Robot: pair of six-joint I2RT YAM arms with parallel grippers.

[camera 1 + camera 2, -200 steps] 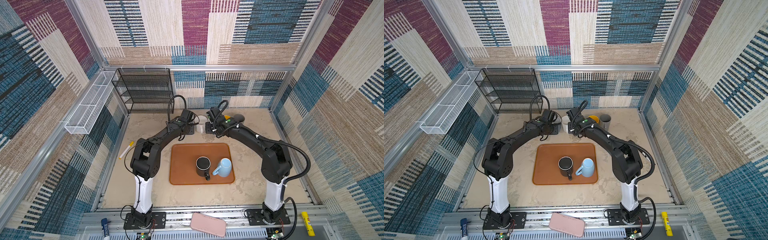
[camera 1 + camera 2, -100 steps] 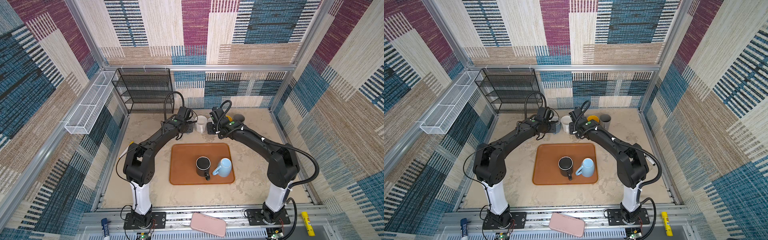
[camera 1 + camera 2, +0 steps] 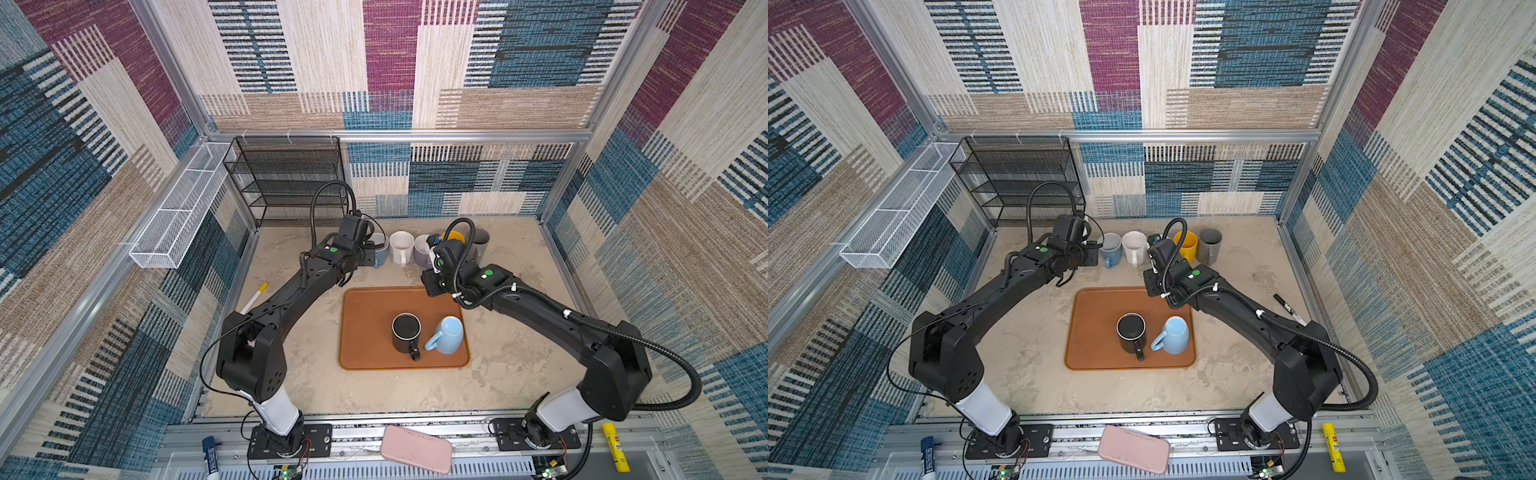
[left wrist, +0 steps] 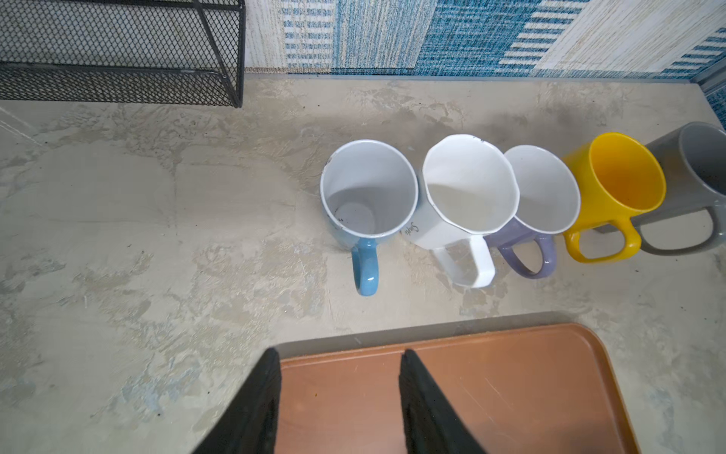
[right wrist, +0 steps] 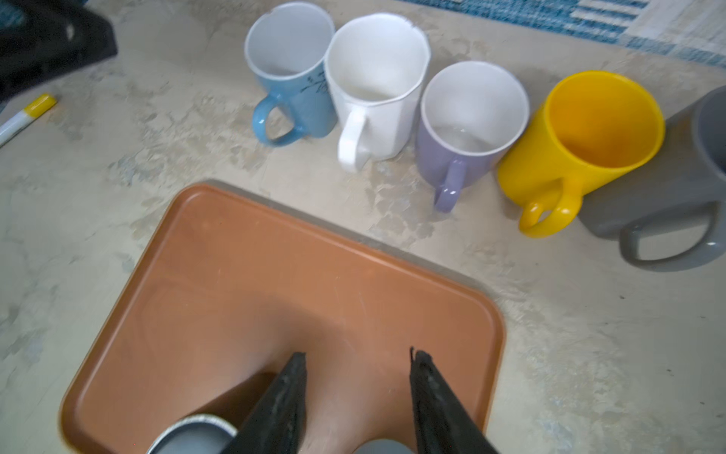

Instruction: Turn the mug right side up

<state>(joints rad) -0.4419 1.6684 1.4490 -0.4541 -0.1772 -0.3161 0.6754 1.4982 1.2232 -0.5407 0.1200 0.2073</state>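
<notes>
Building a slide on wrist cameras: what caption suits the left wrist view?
Open left end effector framing a corner of the brown tray, five upright mugs in a row beyond.

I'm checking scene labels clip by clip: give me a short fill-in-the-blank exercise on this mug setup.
1. The back row holds ___ upright mugs.
2. On the tray sit ___ mugs: a black mug and a pale blue mug.
3. In that row the grey mug stands next to the ___ one.
4. The left hand and the right hand, jaws apart, each hold ___.
Missing words: five; two; yellow; nothing.
</notes>
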